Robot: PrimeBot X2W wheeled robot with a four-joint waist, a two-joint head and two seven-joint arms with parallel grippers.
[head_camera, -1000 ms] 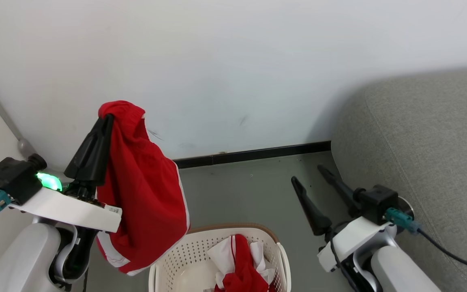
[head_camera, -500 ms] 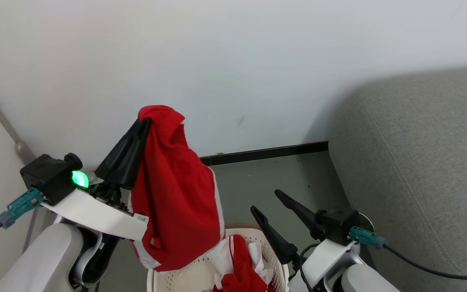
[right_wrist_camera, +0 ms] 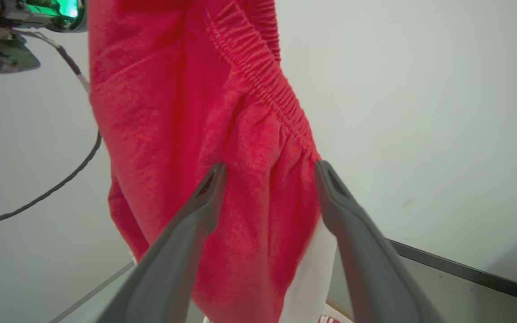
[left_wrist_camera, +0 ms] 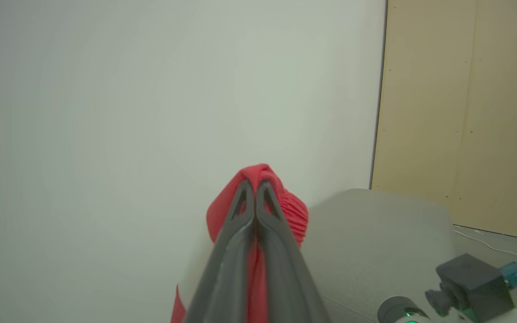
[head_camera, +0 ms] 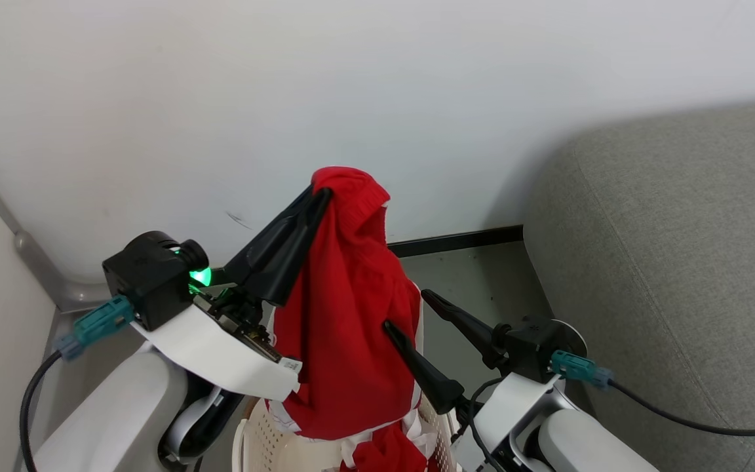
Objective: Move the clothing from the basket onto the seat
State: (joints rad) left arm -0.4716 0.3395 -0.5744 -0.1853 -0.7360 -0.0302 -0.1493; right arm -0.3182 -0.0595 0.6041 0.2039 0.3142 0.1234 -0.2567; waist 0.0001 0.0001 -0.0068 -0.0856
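One garment is lifted out; none is on the seat yet. The left tool is pinched shut on the elastic waistband of the red soft-fabric shorts with white trim, which hang over the cream perforated plastic basket. The right tool is spread wide, with its tips close to the hanging cloth; I cannot tell whether they touch. More red-and-white clothing lies in the basket. The light-grey upholstered seat is to the right, with nothing on the part in view.

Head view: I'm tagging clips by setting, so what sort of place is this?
Probably a living-room corner, perhaps staged: a grey fabric sofa by a plain white wall with a black baseboard, and a laundry basket holding red clothes.
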